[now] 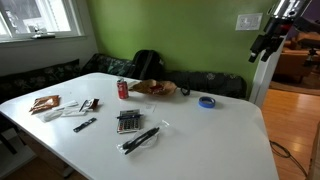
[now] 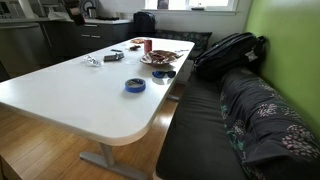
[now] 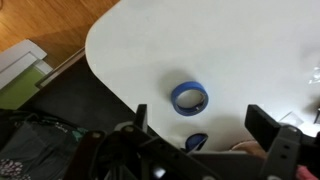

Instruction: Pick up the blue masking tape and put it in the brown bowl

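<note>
Found the blue tape point(image 1: 207, 102) lying flat on the white table point(image 1: 200, 145), close to the rounded end and clear of the other things. Placed it, in an exterior view, at roughly 4 o'clock from the brown bowl point(image 1: 155, 88), near yet plainly apart. Placed it at about 7 o'clock from the bowl point(image 2: 163, 57) in an exterior view taken from the bench side, with the tape point(image 2: 135, 85) nearer the camera. Spotted a red can point(image 1: 123, 89) just beside the bowl at 9 o'clock, and a calculator point(image 1: 128, 121) further off at 7 o'clock. Made out a black backpack point(image 2: 228, 50) resting on the dark bench point(image 2: 200, 130) along the green wall. Saw the gripper point(image 1: 267, 43) hanging high above table level, at about 1 o'clock from the tape and well apart from it. Caught, in the wrist view, the two fingers point(image 3: 141, 117) spread wide and holding nothing (open, then), with the tape point(image 3: 190, 97) far below, at about 11 o'clock from the gap between them
</note>
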